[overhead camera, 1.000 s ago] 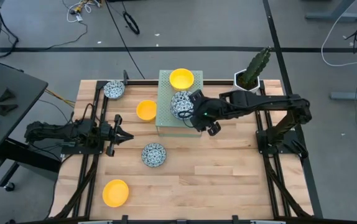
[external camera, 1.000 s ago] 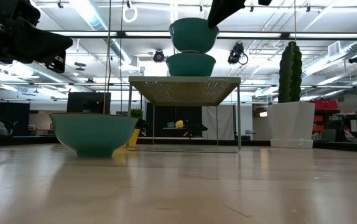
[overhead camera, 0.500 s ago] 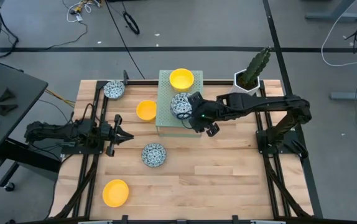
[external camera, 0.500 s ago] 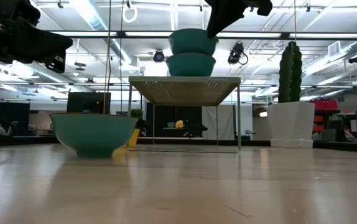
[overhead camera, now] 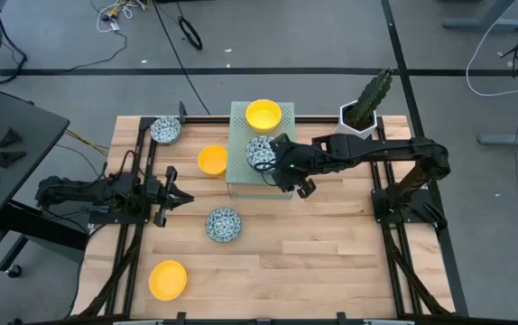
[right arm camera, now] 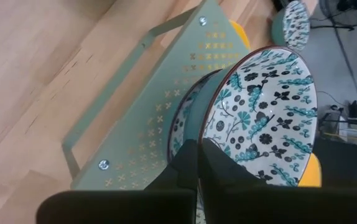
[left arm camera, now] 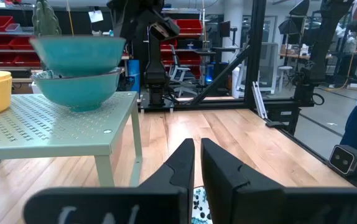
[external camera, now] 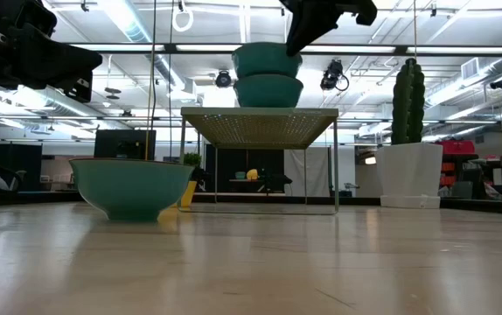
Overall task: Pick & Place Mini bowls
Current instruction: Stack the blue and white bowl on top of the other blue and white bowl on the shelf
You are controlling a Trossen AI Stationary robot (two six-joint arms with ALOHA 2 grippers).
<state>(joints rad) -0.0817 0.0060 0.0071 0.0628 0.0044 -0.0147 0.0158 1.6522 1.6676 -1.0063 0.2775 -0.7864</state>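
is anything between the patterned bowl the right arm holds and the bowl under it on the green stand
Nothing visible. The right end effector is shut on the rim of the patterned bowl, which sits directly over the second patterned bowl on the green stand. The wrist view shows only a thin gap between them, with no object in it.
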